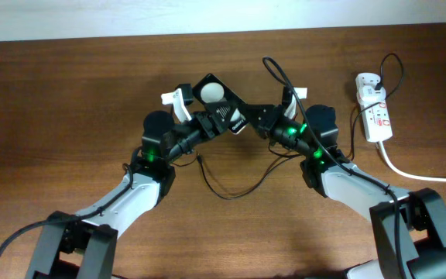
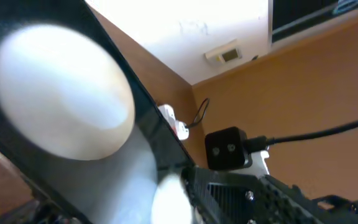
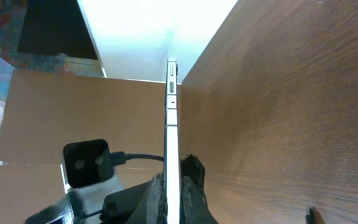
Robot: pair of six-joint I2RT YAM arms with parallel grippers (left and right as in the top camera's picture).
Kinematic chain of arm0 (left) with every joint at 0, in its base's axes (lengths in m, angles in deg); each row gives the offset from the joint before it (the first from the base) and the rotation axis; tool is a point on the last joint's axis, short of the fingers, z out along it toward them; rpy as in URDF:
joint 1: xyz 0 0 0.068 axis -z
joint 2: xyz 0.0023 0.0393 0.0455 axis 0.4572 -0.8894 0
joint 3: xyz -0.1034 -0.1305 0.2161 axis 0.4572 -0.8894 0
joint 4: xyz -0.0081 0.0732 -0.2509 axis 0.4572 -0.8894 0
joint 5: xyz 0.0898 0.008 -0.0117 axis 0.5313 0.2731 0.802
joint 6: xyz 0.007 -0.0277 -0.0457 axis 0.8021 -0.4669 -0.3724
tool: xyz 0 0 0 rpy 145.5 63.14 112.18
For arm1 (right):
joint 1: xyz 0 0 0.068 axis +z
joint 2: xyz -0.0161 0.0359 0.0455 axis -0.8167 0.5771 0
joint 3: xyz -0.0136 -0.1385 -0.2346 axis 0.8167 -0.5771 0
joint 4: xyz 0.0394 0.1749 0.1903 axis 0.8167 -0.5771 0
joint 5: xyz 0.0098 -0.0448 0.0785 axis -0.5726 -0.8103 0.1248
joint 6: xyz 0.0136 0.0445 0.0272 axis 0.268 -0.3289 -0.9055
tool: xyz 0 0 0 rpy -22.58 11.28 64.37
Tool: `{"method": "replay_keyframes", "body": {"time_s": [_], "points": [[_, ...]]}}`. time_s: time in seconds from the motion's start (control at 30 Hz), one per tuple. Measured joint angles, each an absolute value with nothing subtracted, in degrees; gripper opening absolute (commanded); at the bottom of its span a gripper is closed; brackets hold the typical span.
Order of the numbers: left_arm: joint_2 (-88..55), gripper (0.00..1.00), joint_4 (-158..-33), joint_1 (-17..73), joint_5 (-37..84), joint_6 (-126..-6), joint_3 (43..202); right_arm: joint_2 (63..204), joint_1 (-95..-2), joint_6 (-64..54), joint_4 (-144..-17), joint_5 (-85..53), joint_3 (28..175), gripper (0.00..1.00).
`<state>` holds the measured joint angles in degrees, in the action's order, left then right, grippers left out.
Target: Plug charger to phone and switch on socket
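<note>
The phone (image 1: 221, 108), black with a white round patch, is held tilted above the table by my right gripper. My left gripper (image 1: 196, 118) is closing on its left end, and the phone's face (image 2: 148, 143) fills the left wrist view. My right gripper (image 1: 255, 118) is shut on its right end; in the right wrist view the phone (image 3: 171, 124) stands edge-on between the fingers (image 3: 173, 193). The charger's black cable (image 1: 231, 194) loops on the table below, its free tip (image 1: 199, 158) lying loose near the left arm. The socket (image 1: 378, 116) lies at the far right with a white adapter (image 1: 366, 82) on it.
The socket's thick white cord (image 1: 416, 177) runs off to the right edge. The right arm's own black cable arcs up behind the right gripper (image 1: 273, 70). The socket shows small in the left wrist view (image 2: 176, 124). A pale wall borders the table's far edge.
</note>
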<state>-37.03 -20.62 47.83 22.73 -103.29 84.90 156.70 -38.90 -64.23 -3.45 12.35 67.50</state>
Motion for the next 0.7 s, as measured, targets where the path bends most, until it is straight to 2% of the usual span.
{"method": "replay_keyframes", "body": {"time_s": [0.07, 0.1, 0.2, 0.27, 0.37, 0.43, 0.7], "points": [[-37.3, 0.82, -18.7, 47.8, 23.5, -104.3, 84.7, 156.7, -38.8, -64.6, -3.3, 12.3, 67.8, 0.04], [-37.4, 0.87, -17.8, 47.8, 23.9, -104.5, 84.6, 156.7, -38.7, -64.8, -3.1, 12.1, 67.9, 0.04], [-37.5, 0.87, -15.5, 47.8, 24.9, -107.2, 84.3, 156.7, -37.6, -64.9, -2.8, 10.4, 68.0, 0.04], [-37.5, 0.78, -15.4, 47.8, 25.8, -109.2, 84.3, 156.7, -37.3, -64.9, -2.8, 9.9, 68.0, 0.04], [-37.5, 0.7, -15.4, 47.3, 26.6, -112.5, 84.2, 156.7, -37.1, -64.9, -2.8, 9.9, 68.1, 0.04], [-37.5, 0.56, -15.4, 46.7, 26.6, -114.8, 84.2, 156.7, -36.9, -64.9, -2.8, 9.9, 68.2, 0.04], [-37.6, 0.32, -15.5, 44.4, 24.5, -117.1, 83.9, 156.6, -36.6, -65.3, -2.3, 10.9, 68.7, 0.04]]}}
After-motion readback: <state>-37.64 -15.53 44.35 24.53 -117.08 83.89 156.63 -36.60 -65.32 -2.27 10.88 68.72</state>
